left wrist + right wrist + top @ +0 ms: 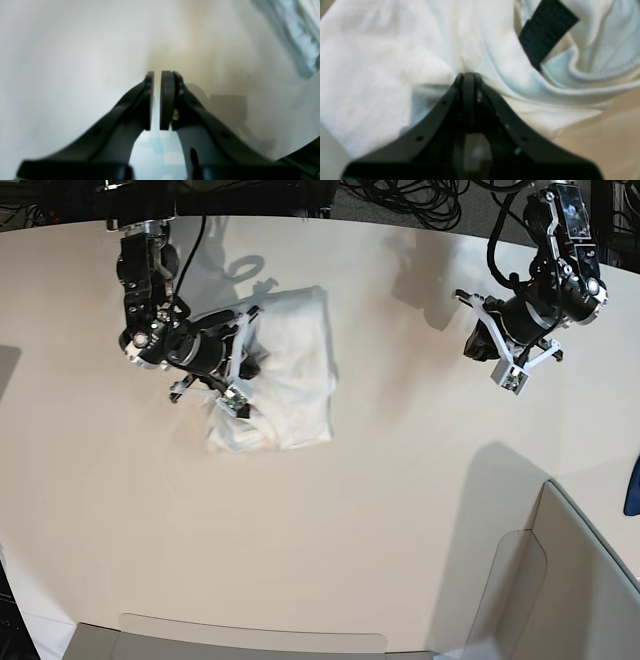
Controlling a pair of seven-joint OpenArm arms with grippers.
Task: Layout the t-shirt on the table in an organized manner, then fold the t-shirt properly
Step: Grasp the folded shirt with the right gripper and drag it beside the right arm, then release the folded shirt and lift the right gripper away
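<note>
The t-shirt (290, 370) lies as a folded, roughly rectangular white packet on the table (380, 510), left of centre and towards the far side. My right gripper (248, 370) pinches the cloth at the packet's left edge and is moving it fast. In the right wrist view its jaws (468, 75) are closed, and the white fabric (382, 75) puckers in folds at their tips. A black woven strip (545, 30) lies on the cloth near a hemmed edge. My left gripper (480, 345) hangs over bare table at the far right, well apart from the shirt. Its pads (167, 100) stand a thin slit apart with nothing between them.
A grey bin-like panel (560, 580) stands at the near right corner, and a low beige panel (250, 645) runs along the near edge. Cables (420, 195) lie beyond the far edge. A blurred pale blue-grey shape (295, 32) fills the left wrist view's top right corner.
</note>
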